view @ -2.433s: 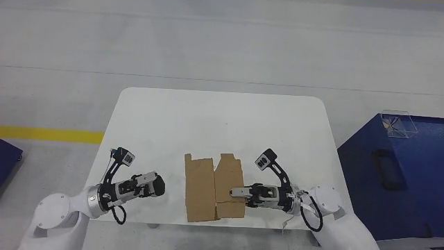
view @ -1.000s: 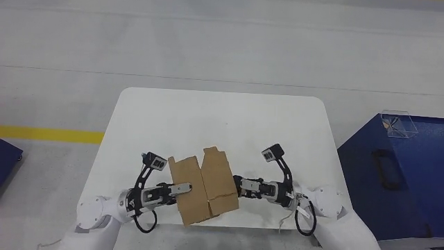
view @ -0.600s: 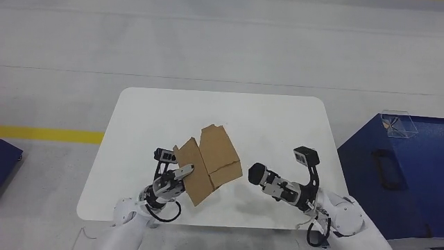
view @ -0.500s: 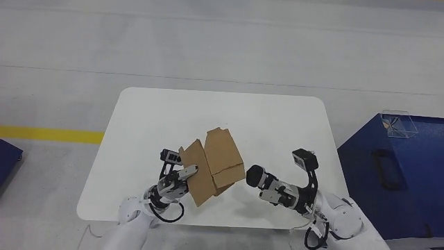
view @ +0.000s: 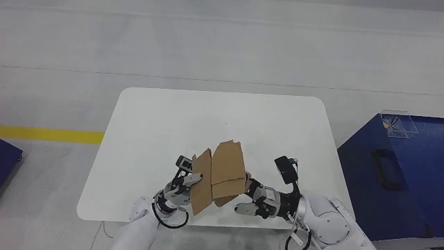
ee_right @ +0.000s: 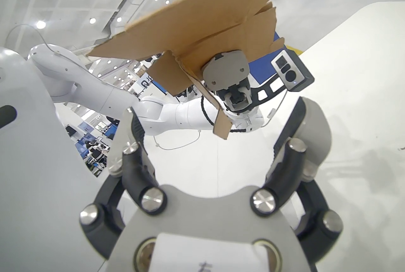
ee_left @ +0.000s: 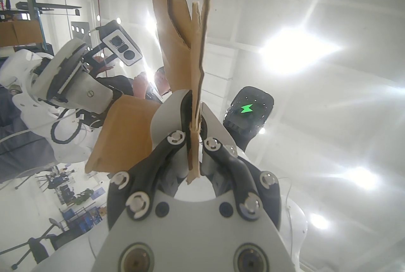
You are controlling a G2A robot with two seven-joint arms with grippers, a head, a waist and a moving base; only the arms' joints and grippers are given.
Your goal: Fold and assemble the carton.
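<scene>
Since 2.4 s ago the carton [view: 218,179] has stayed up off the table [view: 208,111], where my right gripper held it at first. It now hangs in the air over the table's near edge, tilted up on its side. In that time the left gripper [ee_left: 192,115] moved in from well apart and took the carton's left edge. The right arm let go, swung away and has come back in.

From the left wrist view I can see the left gripper pinched tight on the cardboard. The sheet's edge stands straight up between the fingers [ee_left: 167,115], and the rest fans out beyond them.

The right gripper [ee_right: 218,111] is spread wide with nothing in it. It sits just under the carton's right-hand side and points up at the underside of the panels. I cannot tell whether it touches the board.

As for progress, I judge we are early. The blank is picked up and the 2 main panels are starting to hinge along the middle crease, so they no longer lie in 1 plane. It is not yet opened into a tube. The end flaps stick out unfolded and nothing is tucked. Squaring the body and closing the flaps are all left to do.
</scene>
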